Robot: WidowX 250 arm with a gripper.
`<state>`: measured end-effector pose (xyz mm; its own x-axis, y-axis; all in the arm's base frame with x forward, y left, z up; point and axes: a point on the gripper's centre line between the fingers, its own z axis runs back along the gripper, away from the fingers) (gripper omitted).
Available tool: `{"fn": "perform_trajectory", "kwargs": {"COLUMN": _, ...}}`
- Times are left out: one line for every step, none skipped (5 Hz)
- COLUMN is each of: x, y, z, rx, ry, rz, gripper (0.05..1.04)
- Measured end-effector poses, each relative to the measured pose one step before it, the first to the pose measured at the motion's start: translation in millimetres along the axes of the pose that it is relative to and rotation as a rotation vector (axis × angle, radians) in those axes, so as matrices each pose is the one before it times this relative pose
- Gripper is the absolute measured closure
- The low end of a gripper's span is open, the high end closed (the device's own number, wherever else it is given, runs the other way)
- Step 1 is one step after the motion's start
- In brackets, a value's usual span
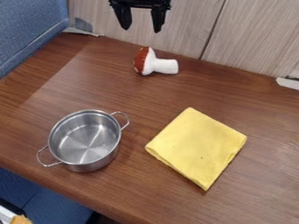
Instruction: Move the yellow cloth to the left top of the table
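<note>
While claw (141, 29) hangs open at top of view, yel. cloth (197, 146) lies on desk (131, 98), R of pot (85, 139).

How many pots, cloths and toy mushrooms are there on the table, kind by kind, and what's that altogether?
Pot: 1
Cloth: 1
Toy mushroom: 1
Total: 3

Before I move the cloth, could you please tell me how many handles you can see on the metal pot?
2: the upper-right handle and the lower-left handle, on opposite sides of the pot as the camera sees it.
</note>
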<state>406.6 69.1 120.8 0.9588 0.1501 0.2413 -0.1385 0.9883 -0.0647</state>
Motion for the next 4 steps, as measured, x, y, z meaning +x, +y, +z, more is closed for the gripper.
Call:
{"fn": "perform_trajectory", "kwargs": {"x": -6.18, "y": -0.23, "z": -14.06, "rx": -0.0047, "ry": 0.0396, "rz": 0.0016, "gripper": 0.084}}
{"fn": "perform_trajectory", "kwargs": {"x": -22.36, "y": -24.56, "z": -21.96, "rx": -0.0177, "ry": 0.0682, "rz": -0.062, "gripper": 0.084}}
{"fn": "perform_trajectory", "kwargs": {"x": -18.77, "y": -33.83, "z": -2.85, "rx": -0.0111, "ry": -0.0011, "rz": -0.1014, "gripper": 0.084}}
{"fn": "perform_trajectory", "kwargs": {"x": -26.97, "y": -38.23, "z": -8.05, "rx": -0.0077, "ry": 0.0266, "rz": -0.1247, "gripper": 0.083}}
